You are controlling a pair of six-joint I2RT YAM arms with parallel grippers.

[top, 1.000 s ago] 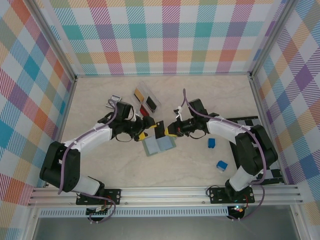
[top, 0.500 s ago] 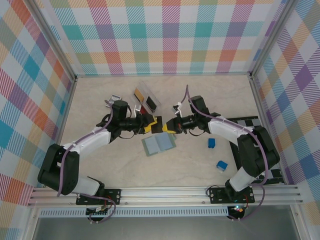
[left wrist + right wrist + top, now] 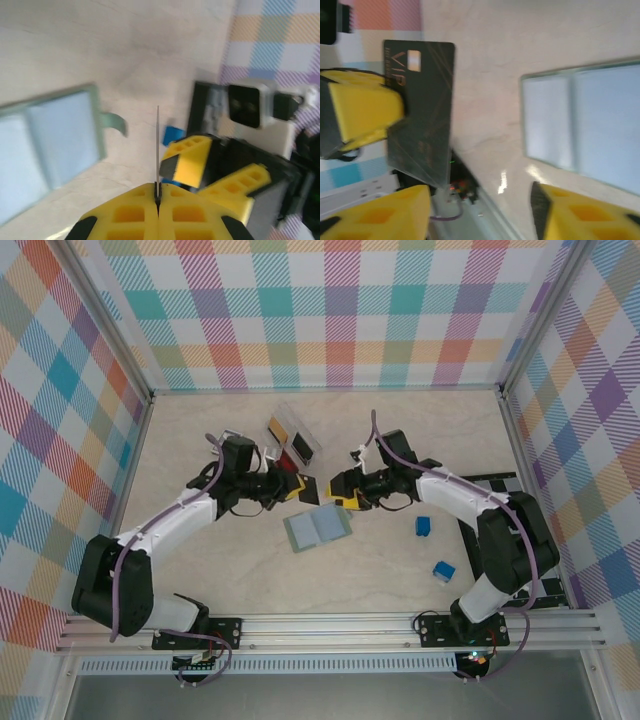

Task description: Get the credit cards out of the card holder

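place: robot lab test cell | signs: plaid-cloth walls (image 3: 340, 310) on an aluminium frame (image 3: 100, 320), pale table (image 3: 450, 430), left arm (image 3: 165, 523) and right arm (image 3: 455, 498) bolted to a front rail (image 3: 330, 625)

White-and-black arms (image 3: 165, 525) (image 3: 455, 498), yellow claws (image 3: 298, 488) (image 3: 340, 498), purple cables (image 3: 122, 575)

The card holder (image 3: 50, 142) runs off the left edge, blurred; the dark card (image 3: 158, 145) shows edge-on, its face unreadable.

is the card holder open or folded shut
Open: the card holder lies spread flat, both pale blue inner panels facing up.
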